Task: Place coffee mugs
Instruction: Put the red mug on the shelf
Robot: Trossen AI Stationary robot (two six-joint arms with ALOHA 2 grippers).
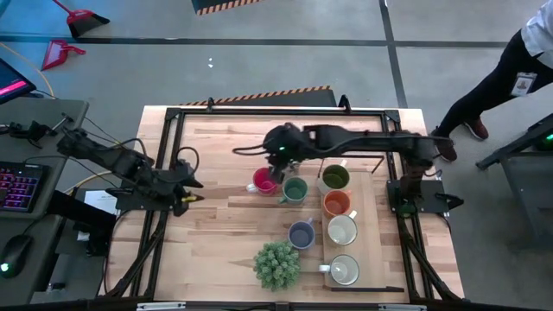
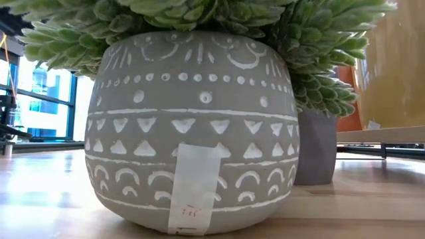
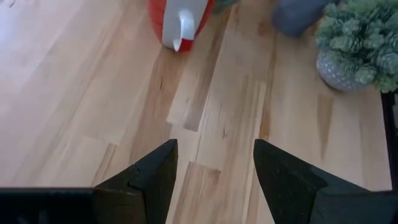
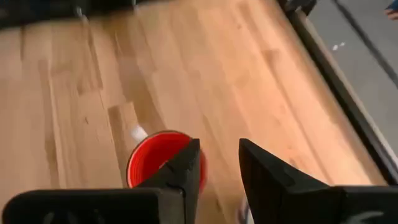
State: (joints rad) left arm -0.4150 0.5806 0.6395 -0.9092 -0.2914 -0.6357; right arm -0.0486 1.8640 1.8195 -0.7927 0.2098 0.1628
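**Right gripper over red mug rim, grip unclear**

Your right gripper (image 1: 275, 164) is reached across the table and sits directly above the red mug (image 1: 264, 181). In its wrist view one finger (image 4: 180, 171) overlaps the near rim, the other stands just outside the wall. Jaws are part-way apart; I can't tell if they're pinching the rim or only straddling it.

The mug stands upright, mouth up, at the left end of the cluster, touching or just beside the green mug (image 1: 295, 189). Its white handle (image 3: 184, 28) points toward the left arm.

The left gripper (image 1: 186, 192) waits at the left table edge, fingers about half open, empty, well apart from the mug. The right arm is clearly nearer.

Writing: a white label on the plant pot (image 2: 192, 126), with marks too small to read. No brands visible.
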